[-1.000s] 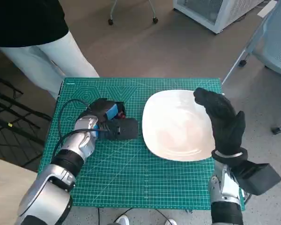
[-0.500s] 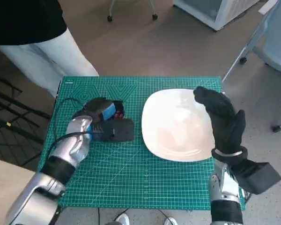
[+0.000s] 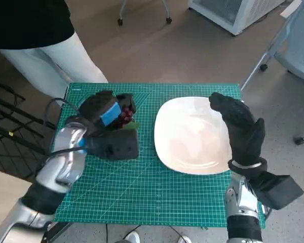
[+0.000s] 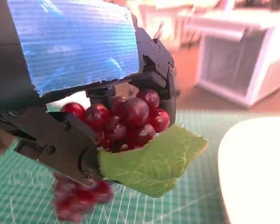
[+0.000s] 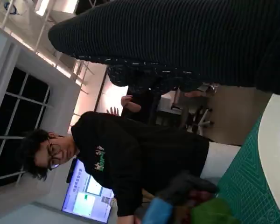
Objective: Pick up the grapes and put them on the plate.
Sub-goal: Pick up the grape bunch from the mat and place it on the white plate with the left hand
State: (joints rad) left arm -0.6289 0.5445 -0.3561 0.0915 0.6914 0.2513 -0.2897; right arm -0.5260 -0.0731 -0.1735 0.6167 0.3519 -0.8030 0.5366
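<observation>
my left hand (image 3: 102, 114) gripped the grapes (image 4: 126, 120) above the mat (image 3: 142, 192), leaf hanging free | plate (image 3: 192, 136) waited alongside | my right hand (image 3: 240, 129) hovered open over its rim

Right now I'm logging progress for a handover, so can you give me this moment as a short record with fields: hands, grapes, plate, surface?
left hand: the left hand holds the grapes, raised off the mat
grapes: dark red bunch with a green leaf, not yet on the plate
right hand: the right hand holds nothing, fingers apart, over the plate's right edge
plate: white plate, nothing on it
surface: green cutting mat
</observation>
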